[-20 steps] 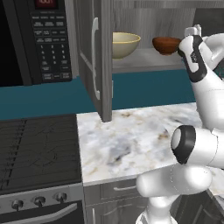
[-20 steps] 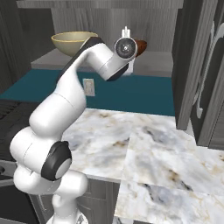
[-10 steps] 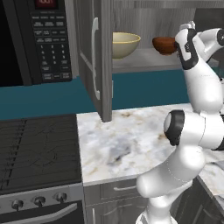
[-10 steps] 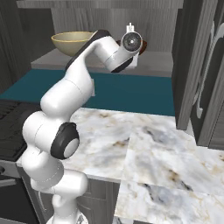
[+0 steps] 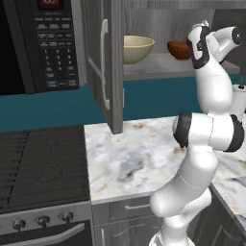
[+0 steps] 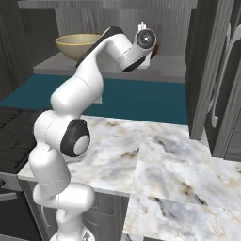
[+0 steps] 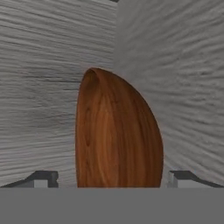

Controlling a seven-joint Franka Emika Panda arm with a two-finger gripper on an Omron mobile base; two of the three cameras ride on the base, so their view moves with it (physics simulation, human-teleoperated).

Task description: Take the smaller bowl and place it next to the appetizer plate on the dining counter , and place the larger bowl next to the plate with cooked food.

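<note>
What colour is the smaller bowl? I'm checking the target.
Reddish-brown, wood-grained smaller bowl; clearest in the hand view.

Black microwave, open cabinet door, stove, marbled worktop

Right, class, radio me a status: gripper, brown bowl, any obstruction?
Gripper open, straddling the smaller bowl. Bowl on cabinet shelf, not gripped. Larger bowl alongside, apart. Nothing blocking.

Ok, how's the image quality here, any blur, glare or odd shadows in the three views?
Left base view: sharp, flat even light, a faint highlight on the yellow bowl. Right base view: clear, soft shading under the arm. Hand view: rolled sideways, the brown bowl close and softly rendered, no glare.
</note>
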